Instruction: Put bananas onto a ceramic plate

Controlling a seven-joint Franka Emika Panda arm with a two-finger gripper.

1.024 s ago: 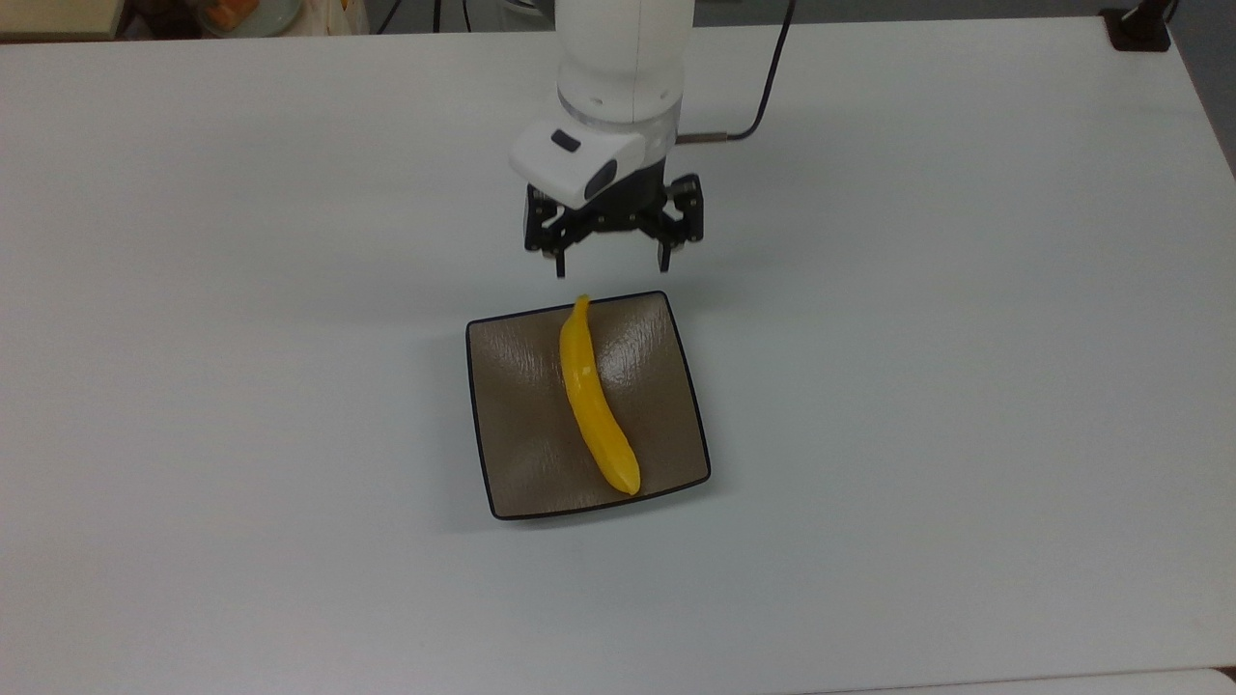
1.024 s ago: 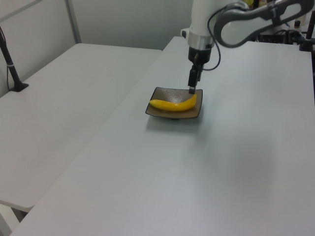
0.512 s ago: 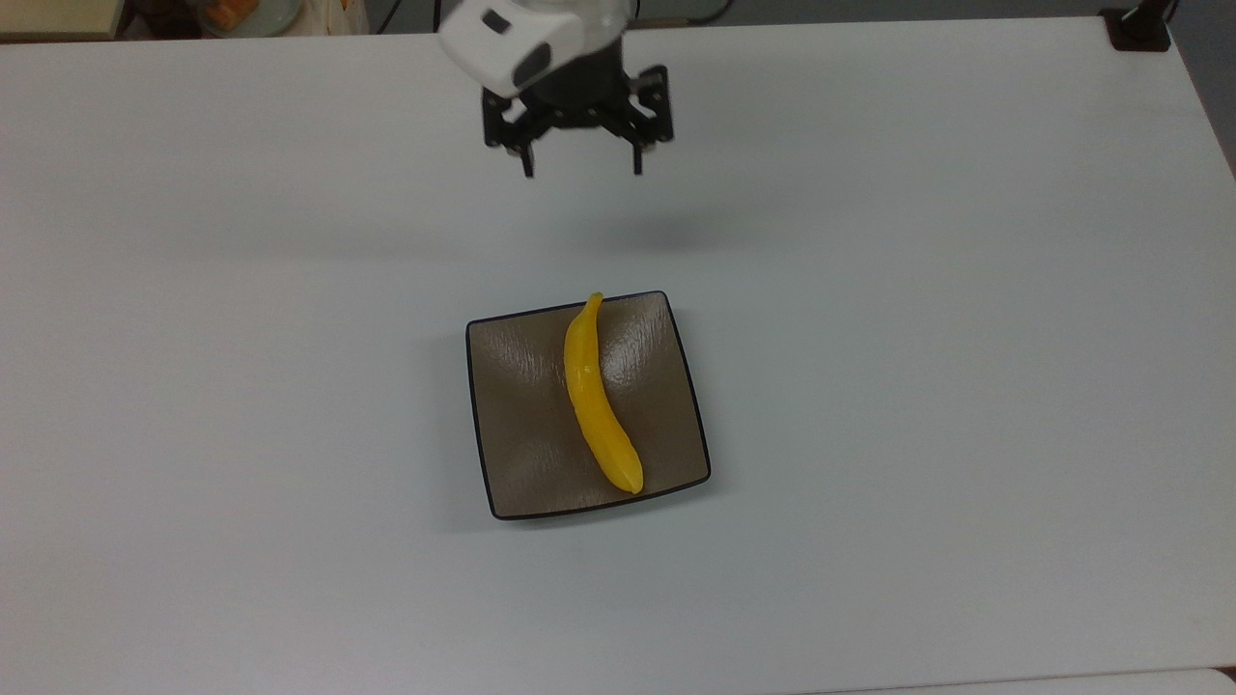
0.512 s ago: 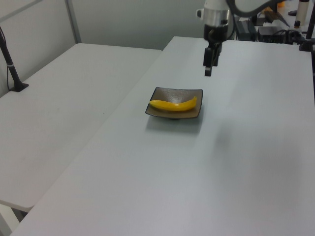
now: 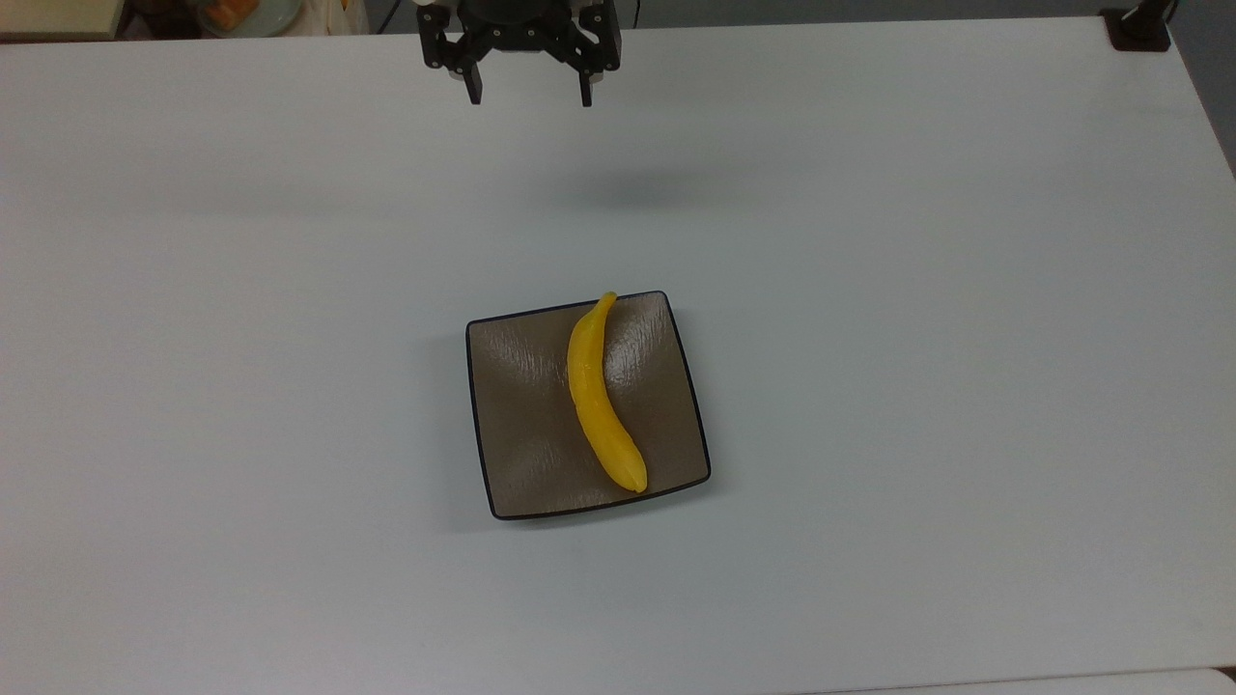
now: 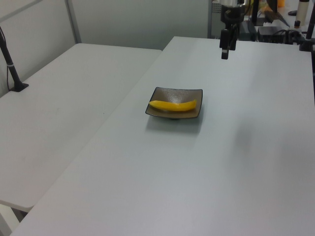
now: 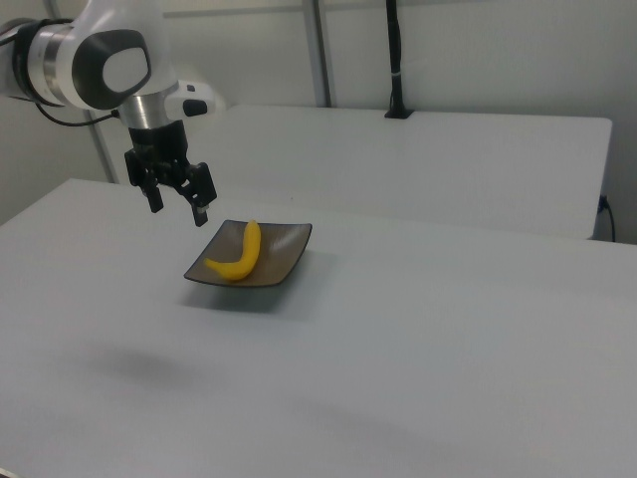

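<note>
On the ceramic plate (image 5: 521,425) at the middle of the white table (image 5: 917,338) lies the banana (image 5: 599,396), stretched across the dished surface from the rim on the far side toward the near corner at the top view's right, its pointed end resting just over the black rim. Plate and fruit sit flat and level in the left view, with the banana (image 6: 173,104) lengthwise across the plate (image 6: 162,95); in the right view the banana (image 7: 239,253) curves along the plate (image 7: 289,249). Well apart from both, above the table's far side, hangs the gripper (image 5: 528,95), fingers pointing down, jaws spread wide with nothing between them; it also appears raised in the left view (image 6: 225,46) and the right view (image 7: 177,204). Judged from this arrangement, the placing step is complete and the arm is in its retreat phase. Any next move calls only for a clear withdrawal, leaving plate and banana undisturbed.
</note>
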